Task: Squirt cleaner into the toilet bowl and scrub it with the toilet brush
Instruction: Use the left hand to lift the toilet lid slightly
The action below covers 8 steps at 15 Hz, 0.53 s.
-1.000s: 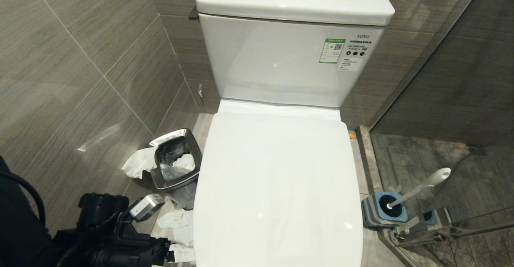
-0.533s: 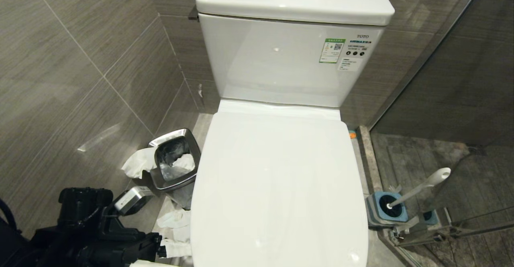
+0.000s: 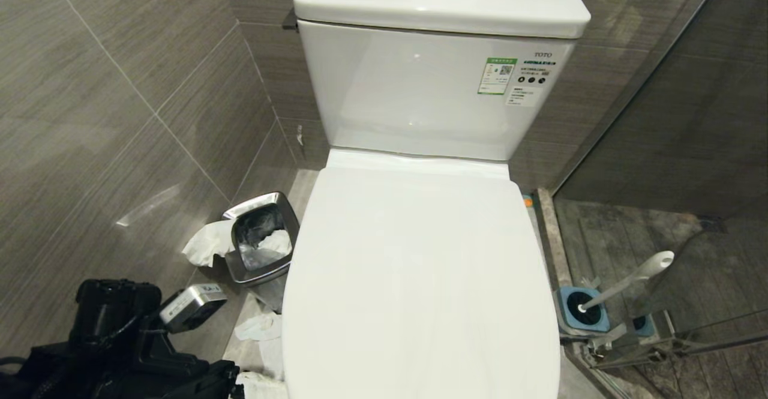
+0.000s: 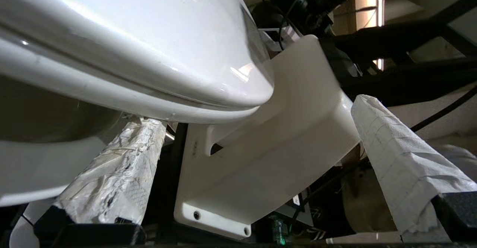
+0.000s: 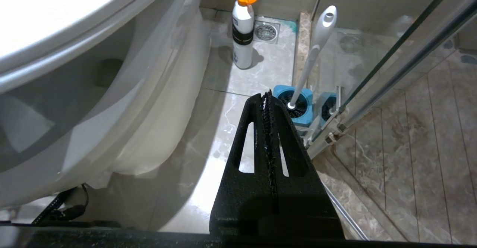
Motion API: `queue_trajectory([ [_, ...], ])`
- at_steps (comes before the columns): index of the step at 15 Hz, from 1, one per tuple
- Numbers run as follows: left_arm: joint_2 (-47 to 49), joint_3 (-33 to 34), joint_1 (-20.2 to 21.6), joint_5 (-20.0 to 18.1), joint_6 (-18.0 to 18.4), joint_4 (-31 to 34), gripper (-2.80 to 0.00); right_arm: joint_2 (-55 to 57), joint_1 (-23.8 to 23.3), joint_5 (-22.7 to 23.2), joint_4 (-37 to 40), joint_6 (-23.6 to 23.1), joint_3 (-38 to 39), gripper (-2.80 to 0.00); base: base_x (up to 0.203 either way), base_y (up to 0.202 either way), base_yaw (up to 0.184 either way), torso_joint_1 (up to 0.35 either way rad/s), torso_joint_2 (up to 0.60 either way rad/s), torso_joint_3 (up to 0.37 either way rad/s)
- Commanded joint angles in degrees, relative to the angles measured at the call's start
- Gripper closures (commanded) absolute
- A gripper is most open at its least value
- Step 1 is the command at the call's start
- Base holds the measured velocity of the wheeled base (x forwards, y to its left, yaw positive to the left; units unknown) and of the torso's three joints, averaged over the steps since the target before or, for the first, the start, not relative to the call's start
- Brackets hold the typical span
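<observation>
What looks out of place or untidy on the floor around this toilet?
Crumpled white tissues lie on the floor beside the square steel bin, and more lie in front of it by the toilet's base, instead of inside the bin.

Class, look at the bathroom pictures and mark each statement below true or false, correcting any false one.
1. The toilet lid is down. True.
2. The toilet brush is held in the right gripper. False: it stands in its blue holder on the floor.
3. The left gripper is open, beneath the lid's front edge. True.
4. The steel bin stands on the side with the brush. False: it is on the opposite side, by the tiled wall.
5. A white bottle with an orange cap stands upright on the floor. True.
</observation>
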Motion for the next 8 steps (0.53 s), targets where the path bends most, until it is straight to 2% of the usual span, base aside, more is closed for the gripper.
queue_trajectory([
  [1, -2.1, -0.4, -2.5, -0.4, 0.0, -0.1, -2.8, 0.0, 0.0, 0.0, 0.0, 0.0, 0.0, 0.0, 0.0, 0.0, 0.0, 0.0, 0.0, 0.0],
  [3, -2.2, -1.9, -3.9, -0.2, 0.0, -0.1, -2.8, 0.0, 0.0, 0.0, 0.0, 0.0, 0.0, 0.0, 0.0, 0.0, 0.0, 0.0, 0.0, 0.0],
  [8, -3.7, -5.2, -4.3, 0.1, -0.3, -0.1, -2.8, 0.0, 0.0, 0.0, 0.0, 0.0, 0.0, 0.0, 0.0, 0.0, 0.0, 0.0, 0.0, 0.0],
])
